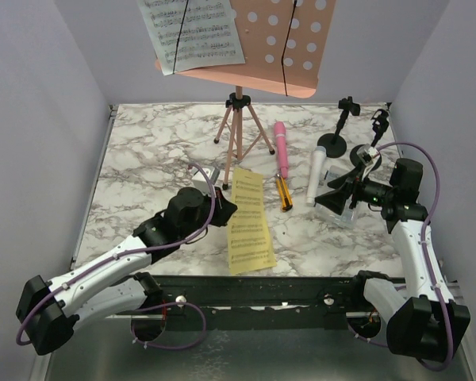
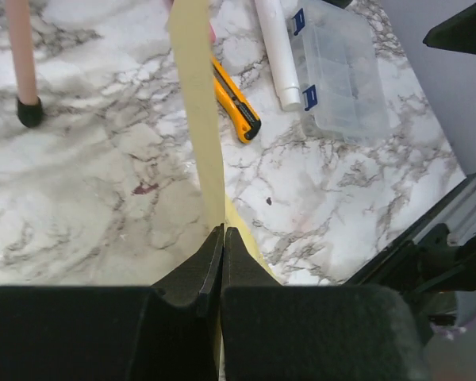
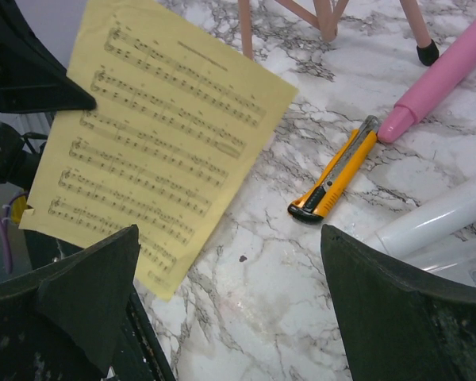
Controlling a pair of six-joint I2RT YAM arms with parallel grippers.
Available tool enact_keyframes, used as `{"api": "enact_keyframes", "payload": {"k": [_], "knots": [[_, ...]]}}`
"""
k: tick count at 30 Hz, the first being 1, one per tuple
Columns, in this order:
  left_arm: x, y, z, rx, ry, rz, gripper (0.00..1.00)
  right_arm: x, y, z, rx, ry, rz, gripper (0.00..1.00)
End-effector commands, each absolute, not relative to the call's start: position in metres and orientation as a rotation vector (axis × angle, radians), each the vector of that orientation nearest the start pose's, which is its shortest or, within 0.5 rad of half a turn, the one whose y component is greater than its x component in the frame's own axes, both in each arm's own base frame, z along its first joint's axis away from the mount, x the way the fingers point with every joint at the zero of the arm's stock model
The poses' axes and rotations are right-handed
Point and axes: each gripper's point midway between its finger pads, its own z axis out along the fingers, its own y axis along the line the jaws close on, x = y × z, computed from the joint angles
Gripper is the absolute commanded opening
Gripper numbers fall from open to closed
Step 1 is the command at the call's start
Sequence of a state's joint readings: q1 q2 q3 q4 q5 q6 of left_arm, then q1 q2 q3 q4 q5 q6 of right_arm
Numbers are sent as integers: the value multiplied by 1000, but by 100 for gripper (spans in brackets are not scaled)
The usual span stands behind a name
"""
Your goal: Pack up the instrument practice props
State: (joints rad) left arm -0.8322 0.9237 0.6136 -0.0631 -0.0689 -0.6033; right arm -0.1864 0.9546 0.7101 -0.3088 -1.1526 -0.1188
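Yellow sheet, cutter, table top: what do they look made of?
Yellow sheet: thin matte paper; printed staves, bows where lifted.
Cutter: likely plastic, glossy orange-yellow shell with black inserts; the grey strip at the front looks metallic.
Table top: marble pattern, faint sheen; stone or printed laminate, cannot tell.

pink rack [image 1: 262, 78] top cut by frame; clear box [image 1: 351, 214] mostly hid under right gripper [image 1: 333, 194]. L wrist view: yellow page [image 2: 197, 119] edge-on, print unreadable.
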Motion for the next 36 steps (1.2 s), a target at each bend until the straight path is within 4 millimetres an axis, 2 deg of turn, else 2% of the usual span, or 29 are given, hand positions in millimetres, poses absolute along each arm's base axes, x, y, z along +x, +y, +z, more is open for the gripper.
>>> {"api": "enact_keyframes", "payload": {"k": [1,10,19,23,28,34,36], "knots": [[225,-233,214,390,1914,-666,0,253,108,207,-571,1828,951,100],[237,-224,250,488,1834,-534,0,255,103,206,-567,1830,905,100],[251,-186,265,394,1789,-339,0,254,103,206,-573,1824,895,100],[256,-172,265,353,1780,-264,0,255,102,205,-568,1830,881,100],[261,-160,267,346,1770,-191,0,255,101,205,-570,1825,867,100],[260,-151,281,363,1746,-139,0,255,100,204,-570,1828,858,100],[261,-143,283,391,1741,-74,0,254,101,205,-574,1822,855,100]]}}
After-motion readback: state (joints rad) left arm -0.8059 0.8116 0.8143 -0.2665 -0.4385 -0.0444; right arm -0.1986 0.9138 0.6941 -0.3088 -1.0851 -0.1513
